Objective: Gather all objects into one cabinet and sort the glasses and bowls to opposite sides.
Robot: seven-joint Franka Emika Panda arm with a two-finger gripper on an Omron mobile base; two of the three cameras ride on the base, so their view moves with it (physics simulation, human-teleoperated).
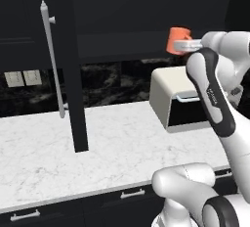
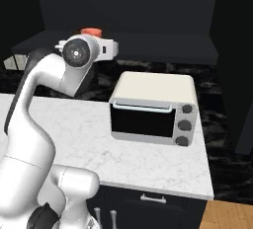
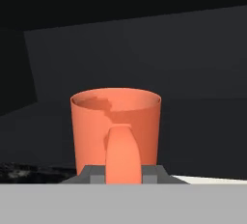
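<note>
From the left base view we see the orange mug [image 1: 177, 40] held up at the height of the dark shelf [image 1: 122, 45] of the black wall cabinet, above the cream toaster oven [image 1: 180, 101] on the white marble counter [image 1: 73, 152]. The cabinet door [image 1: 71, 64] stands open with its long silver bar handle [image 1: 52, 59].

From the right base view we glimpse the mug's rim [image 2: 91, 31] just behind the wrist, probably over the shelf's edge [image 2: 163, 45].

In the hand view we find the gripper [image 3: 123, 174] pinched narrow on the mug's handle [image 3: 123, 153], with the mug upright.
</note>
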